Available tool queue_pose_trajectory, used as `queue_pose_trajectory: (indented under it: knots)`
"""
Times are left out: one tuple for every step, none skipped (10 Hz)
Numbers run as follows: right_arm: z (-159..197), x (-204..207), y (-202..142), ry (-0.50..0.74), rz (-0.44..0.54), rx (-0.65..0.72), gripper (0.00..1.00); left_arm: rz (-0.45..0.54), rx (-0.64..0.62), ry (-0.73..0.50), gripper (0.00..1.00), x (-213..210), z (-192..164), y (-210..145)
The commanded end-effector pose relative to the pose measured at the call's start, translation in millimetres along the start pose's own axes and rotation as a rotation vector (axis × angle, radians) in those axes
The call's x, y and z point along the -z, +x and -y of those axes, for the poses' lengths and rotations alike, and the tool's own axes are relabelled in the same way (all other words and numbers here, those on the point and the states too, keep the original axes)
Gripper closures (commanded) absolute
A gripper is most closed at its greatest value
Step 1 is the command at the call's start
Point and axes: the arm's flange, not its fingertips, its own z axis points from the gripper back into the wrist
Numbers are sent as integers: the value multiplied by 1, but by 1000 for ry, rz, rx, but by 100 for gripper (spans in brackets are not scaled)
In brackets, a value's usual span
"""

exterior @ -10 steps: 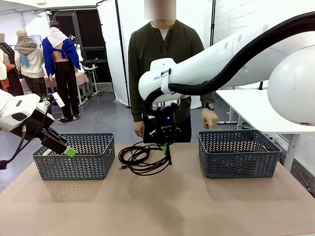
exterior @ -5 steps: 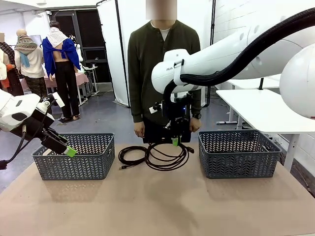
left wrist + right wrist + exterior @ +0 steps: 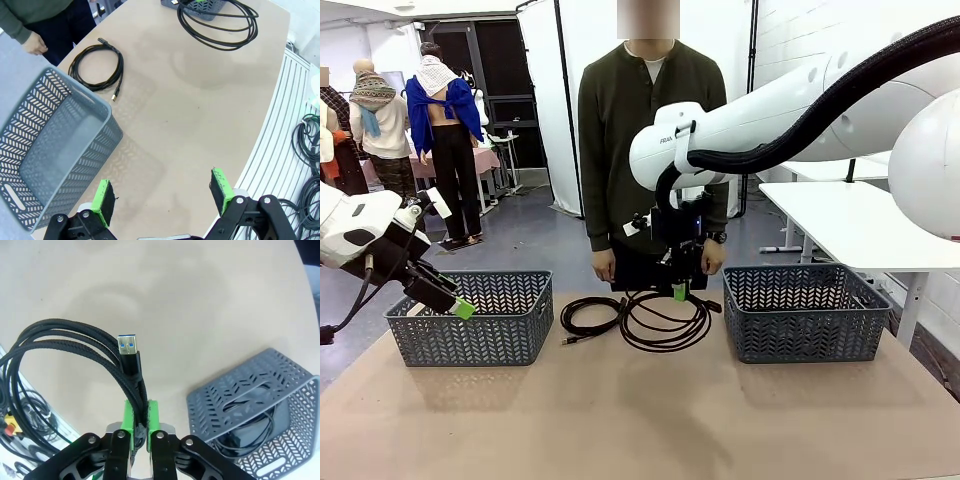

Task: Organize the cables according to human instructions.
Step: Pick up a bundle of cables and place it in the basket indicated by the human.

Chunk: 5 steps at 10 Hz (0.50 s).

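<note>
Right pincer [image 3: 677,291] clamps a coiled cable [image 3: 662,326] at centre frame, loops drooping. It looks light, limp and braided, so pinching several strands near the plug [image 3: 128,347] seems surest. Left pincer [image 3: 162,196] stands apart, bottom of its wrist view.

Tan table [image 3: 640,420], left grey basket [image 3: 470,338], right grey basket [image 3: 805,338], coiled cable [image 3: 590,317] (black)

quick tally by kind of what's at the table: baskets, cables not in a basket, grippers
grey lattice baskets: 2 (left basket, right basket)
black cables outside the baskets: 2 (loose coil lying on the table, held cable clamped in the right gripper)
grippers: 2 (right gripper, plus the left gripper, which is open)
total: 6
</note>
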Motion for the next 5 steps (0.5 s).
queue_pose_trajectory:
  knots:
    - [3, -2, 0, -8, 13, 7, 100, 8, 2, -15, 0, 1, -3, -1]
    - [3, -2, 0, -8, 13, 7, 100, 8, 2, -15, 0, 1, -3, -1]
    - [3, -2, 0, -8, 13, 7, 100, 8, 2, -15, 0, 1, -3, -1]
    - [1, 0, 0, 0, 1, 2, 100, 8, 2, -15, 0, 1, -3, -1]
    - [13, -10, -14, 3, 21, -36, 100, 8, 2, -15, 0, 1, -3, -1]
